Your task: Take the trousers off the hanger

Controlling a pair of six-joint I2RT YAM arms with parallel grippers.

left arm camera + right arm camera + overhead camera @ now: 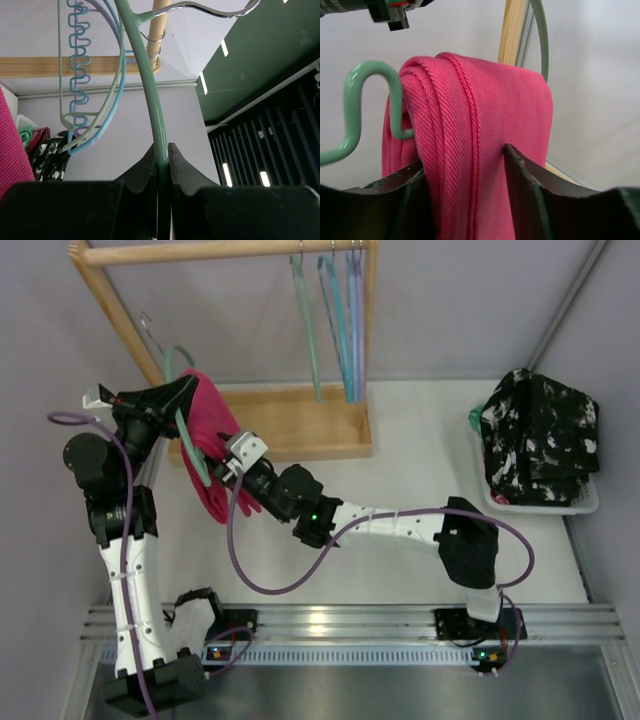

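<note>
The magenta-pink trousers (212,435) hang folded over the green-teal hanger (190,445) at the left of the wooden rack. My left gripper (185,390) holds the hanger up; in the left wrist view its fingers (162,155) are shut on the thin green hanger (150,90) rod. My right gripper (232,462) reaches in from the right. In the right wrist view the trousers (485,115) fill the gap between its jaws (465,165), and both fingers (522,180) press against the cloth. The hanger's end loop (357,100) shows beside the cloth.
The wooden rack's base (290,425) stands behind the arms, with several thin hangers (335,320) on its rail (220,250). The held hanger's metal hook shows near the rack's left post. A white basket (585,505) of black-and-white speckled clothes (540,440) sits at the right.
</note>
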